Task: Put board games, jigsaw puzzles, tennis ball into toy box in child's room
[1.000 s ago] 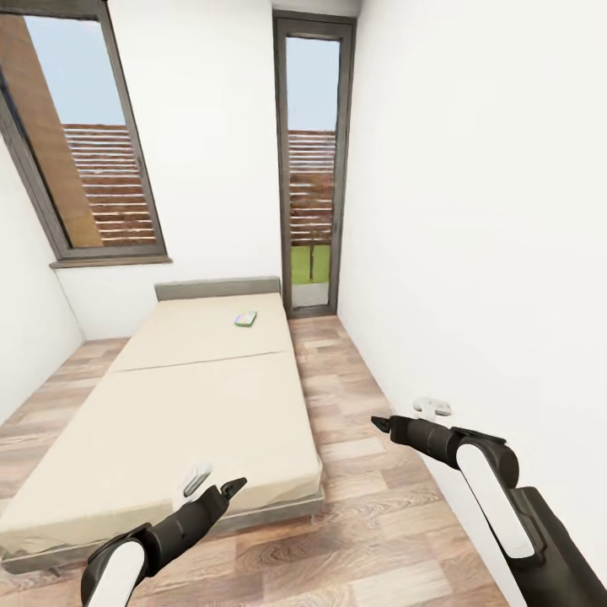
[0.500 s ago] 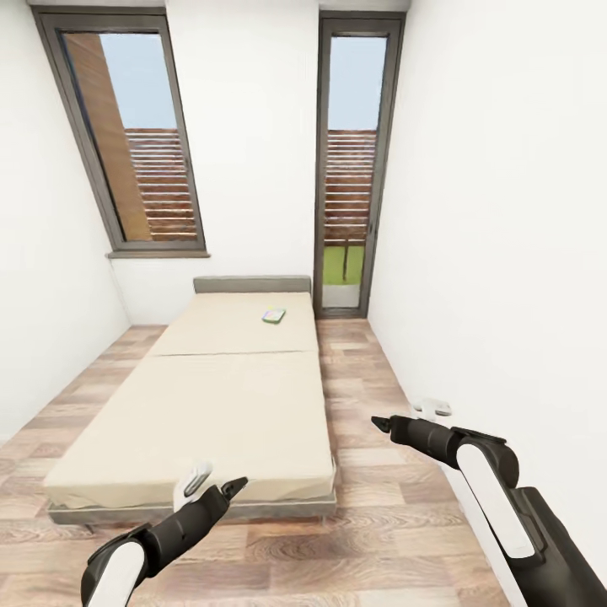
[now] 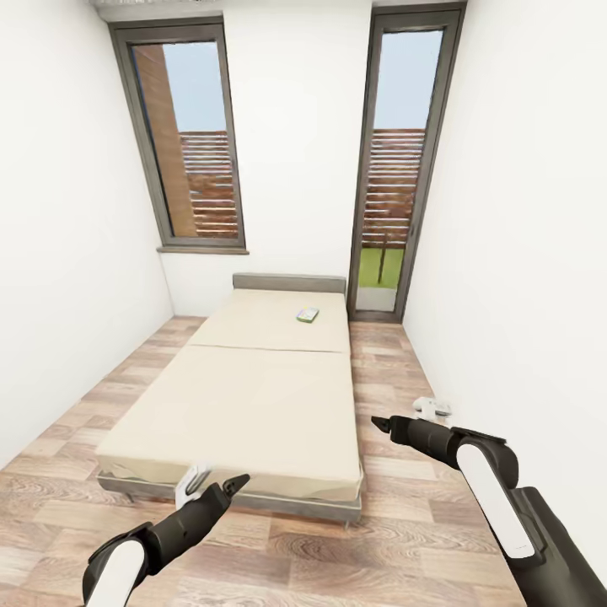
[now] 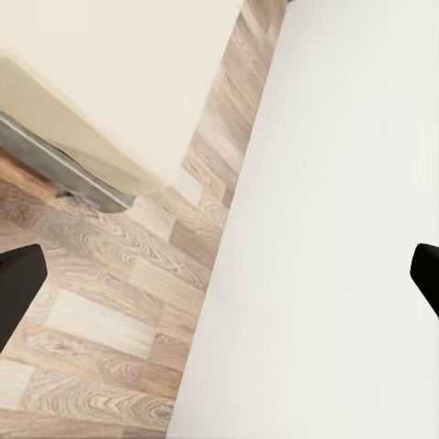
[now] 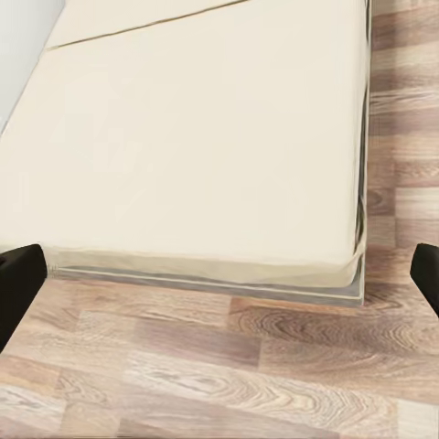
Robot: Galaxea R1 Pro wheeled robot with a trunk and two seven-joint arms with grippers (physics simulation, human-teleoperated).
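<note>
- Head view: we see the bed (image 3: pixel 253 396) ahead, one small greenish board game (image 3: pixel 308 314) lying near the headboard (image 3: pixel 289 282); its print is too small to read.
- Our left gripper (image 3: pixel 212 486) and right gripper (image 3: pixel 405 418) hang over the floor (image 3: pixel 405 539), both spread wide, holding nothing.

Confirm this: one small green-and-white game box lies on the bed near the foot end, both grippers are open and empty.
Wrong in one respect: the head view shows the game box on the bed near the headboard, not the foot end. The left gripper and the right gripper are open and empty.
</note>
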